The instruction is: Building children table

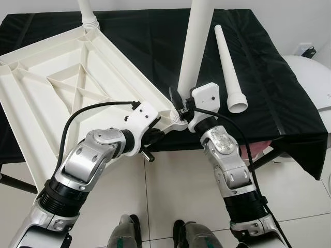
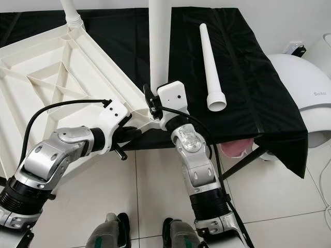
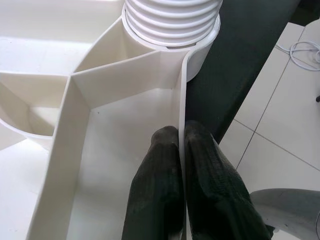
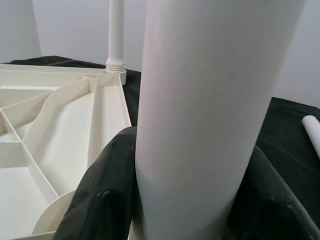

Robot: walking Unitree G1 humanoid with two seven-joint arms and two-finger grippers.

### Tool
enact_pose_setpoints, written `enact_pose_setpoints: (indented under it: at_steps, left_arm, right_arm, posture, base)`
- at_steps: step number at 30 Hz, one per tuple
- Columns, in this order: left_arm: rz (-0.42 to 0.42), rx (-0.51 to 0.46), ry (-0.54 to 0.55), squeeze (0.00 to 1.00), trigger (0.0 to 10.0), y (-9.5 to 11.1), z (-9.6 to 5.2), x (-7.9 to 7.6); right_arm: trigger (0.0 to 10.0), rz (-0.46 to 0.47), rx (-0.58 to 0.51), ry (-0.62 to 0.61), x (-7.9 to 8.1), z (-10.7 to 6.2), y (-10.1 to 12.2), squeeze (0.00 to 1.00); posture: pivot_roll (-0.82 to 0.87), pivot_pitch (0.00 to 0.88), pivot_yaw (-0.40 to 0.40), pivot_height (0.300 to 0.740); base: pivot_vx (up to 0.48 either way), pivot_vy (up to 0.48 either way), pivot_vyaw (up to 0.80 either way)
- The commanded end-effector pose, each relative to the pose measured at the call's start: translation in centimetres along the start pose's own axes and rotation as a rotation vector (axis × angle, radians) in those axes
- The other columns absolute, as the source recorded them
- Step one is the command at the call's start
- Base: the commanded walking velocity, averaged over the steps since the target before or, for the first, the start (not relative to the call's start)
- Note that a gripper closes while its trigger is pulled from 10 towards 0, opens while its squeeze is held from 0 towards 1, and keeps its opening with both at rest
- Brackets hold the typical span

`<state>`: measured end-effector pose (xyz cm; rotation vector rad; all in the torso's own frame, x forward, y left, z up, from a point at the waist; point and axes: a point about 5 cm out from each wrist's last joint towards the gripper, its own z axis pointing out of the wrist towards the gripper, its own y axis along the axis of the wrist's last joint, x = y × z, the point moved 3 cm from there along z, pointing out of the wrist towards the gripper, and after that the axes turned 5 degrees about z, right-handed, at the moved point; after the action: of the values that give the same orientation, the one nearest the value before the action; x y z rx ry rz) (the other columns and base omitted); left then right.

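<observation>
You have the white tabletop (image 1: 77,88) lying upside down on the black cloth (image 1: 258,77), with its ribs facing up and its near corner hanging over the cloth's near edge. One leg (image 1: 87,13) is already standing in the far corner socket. A second leg (image 1: 196,46) stands in the right corner socket, and your right gripper (image 4: 195,200) is pinching it low down, one black finger on each side. You can see the screw rings at its bottom sitting in the socket, but you cannot tell if it is turned all the way in. Your left gripper (image 3: 182,185) is pressed shut on the thin side wall of the tabletop, just near that socket, holding it steady. A third leg (image 1: 227,67) lies loose on the cloth to the right, well apart from the tabletop. So you look about halfway done, with that loose leg and probably one more to go. Mind the near corner, because it pokes out past the cloth over the floor. There is open room on the cloth to the right, but a round white thing (image 1: 310,82) sits just past its right edge.
</observation>
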<state>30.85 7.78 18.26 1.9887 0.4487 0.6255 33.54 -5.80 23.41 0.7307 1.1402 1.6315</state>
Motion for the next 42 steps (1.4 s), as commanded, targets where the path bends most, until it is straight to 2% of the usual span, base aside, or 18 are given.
enact_pose_setpoints:
  at_steps: [1, 5, 9, 16, 20, 30, 42]
  left_arm:
    - [0.017, -0.039, -0.023, 0.00, 10.0, 1.0, -0.3, -0.2]
    - [0.017, -0.039, -0.023, 0.00, 10.0, 1.0, -0.3, -0.2]
    - [0.020, -0.039, -0.026, 0.00, 10.0, 1.0, -0.3, -0.2]
    - [0.021, -0.038, -0.028, 0.00, 10.0, 1.0, -0.3, -0.3]
    - [0.022, -0.038, -0.028, 0.00, 10.0, 1.1, -0.3, -0.2]
    - [0.022, -0.037, -0.027, 0.00, 10.0, 1.2, -0.3, -0.2]
    - [0.020, -0.038, -0.019, 0.00, 10.0, 1.2, -0.3, 0.1]
  right_arm:
    - [10.0, -0.072, 0.084, -0.112, -1.9, -0.8, -1.9, 0.00]
    - [10.0, -0.077, 0.086, -0.130, -2.0, -0.8, -1.9, 0.00]
    - [10.0, -0.090, 0.121, -0.225, -2.3, -1.1, -2.5, 0.00]
    - [10.0, -0.083, 0.136, -0.313, -2.9, -1.3, -2.9, 0.00]
    - [10.0, -0.114, 0.157, -0.397, -3.5, -1.4, -3.2, 0.00]
    - [10.0, -0.119, 0.178, -0.498, -3.6, -1.8, -3.7, 0.00]
    - [10.0, -0.181, 0.214, -0.682, -4.7, -2.2, -4.6, 0.00]
  posture:
    - [-0.04, 0.194, -0.028, 0.740]
    - [-0.04, 0.194, -0.028, 0.740]
    - [-0.04, 0.189, -0.028, 0.740]
    - [-0.04, 0.188, -0.028, 0.740]
    - [-0.04, 0.188, -0.028, 0.740]
    - [-0.04, 0.196, -0.026, 0.740]
    - [-0.04, 0.201, -0.025, 0.740]
  base:
    - [0.000, 0.000, 0.00]
    - [0.000, 0.000, 0.00]
    - [0.000, 0.000, 0.00]
    - [0.000, 0.000, 0.00]
    - [0.000, 0.000, 0.00]
    - [0.000, 0.000, 0.00]
    - [0.000, 0.000, 0.00]
